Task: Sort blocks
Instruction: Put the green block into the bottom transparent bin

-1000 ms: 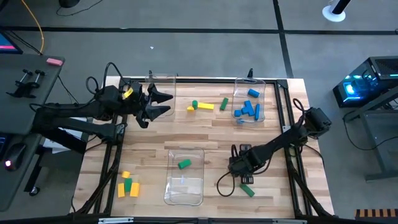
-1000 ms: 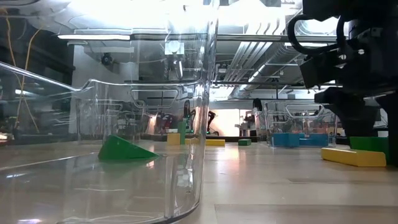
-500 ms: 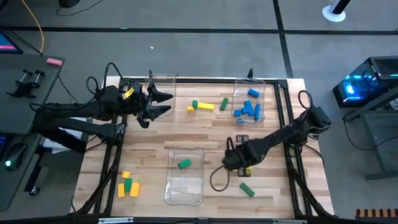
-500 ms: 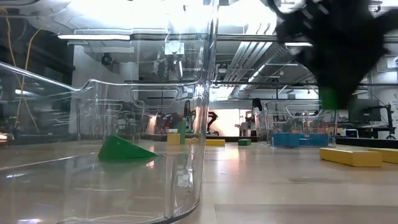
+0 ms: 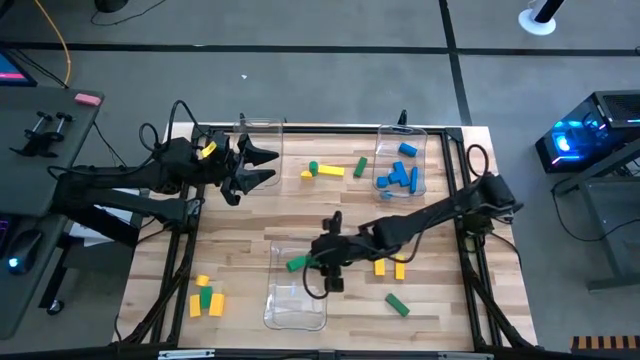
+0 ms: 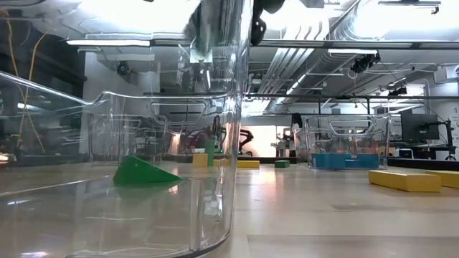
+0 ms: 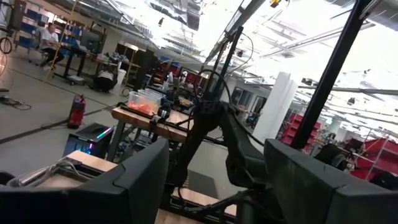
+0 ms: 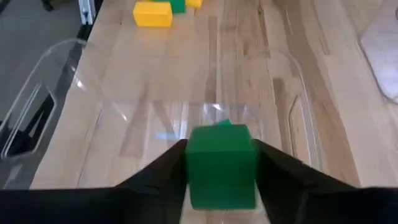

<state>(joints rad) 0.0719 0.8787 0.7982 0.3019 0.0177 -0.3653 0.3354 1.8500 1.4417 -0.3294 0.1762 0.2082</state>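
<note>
Over the near clear bin (image 5: 297,300), the right gripper (image 8: 221,171) pinches a green block (image 8: 222,163); another green block (image 5: 296,264) lies inside. Blue blocks (image 5: 398,177) fill the far bin (image 5: 424,160). The left gripper (image 5: 262,165) waits, fingers spread

Green block (image 8: 221,165) clamped between dark fingers above clear bin (image 5: 297,297); other yellow, green and blue blocks scattered around it.

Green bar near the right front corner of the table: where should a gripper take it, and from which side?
Judging by the high view, the green bar lies flat and diagonal on the bare table, nothing touching it. Probably best to come straight down and close across its narrow width at mid-length, fingers square to its long axis. The right gripper already holds a green block.
</note>
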